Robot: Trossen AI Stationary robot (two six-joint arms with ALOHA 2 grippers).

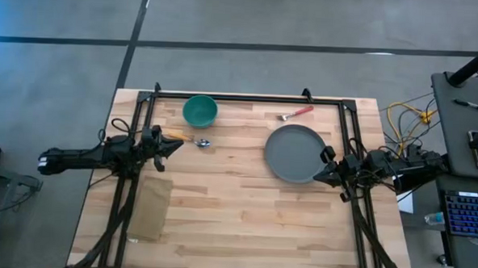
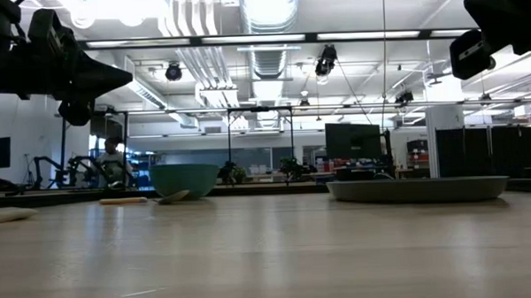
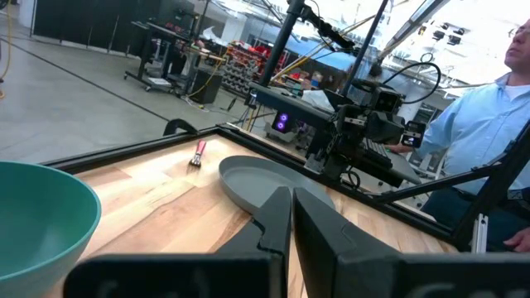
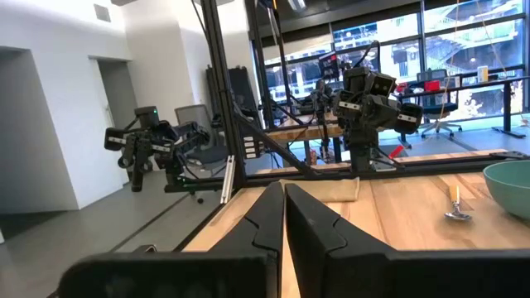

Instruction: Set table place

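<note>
On the pale wooden table (image 1: 243, 223) stand a teal bowl (image 1: 200, 110) at the far left and a grey plate (image 1: 295, 153) to the right of the middle. A spoon with a pale handle (image 1: 187, 138) lies near the bowl. A red-handled fork (image 1: 296, 114) lies beyond the plate. A brown napkin (image 1: 151, 208) lies flat at the near left. My left gripper (image 1: 179, 145) is shut and empty, raised above the table (image 2: 121, 79) beside the spoon. My right gripper (image 1: 316, 177) is shut and empty, raised at the plate's near right rim (image 2: 474, 44).
The black rail frame (image 1: 249, 97) edges the table's far side, with the arm bases at left and right. A desk with a keyboard (image 1: 470, 213) and cables stands to the right of the table. A person in a light blue shirt (image 3: 497, 124) is beyond the right arm.
</note>
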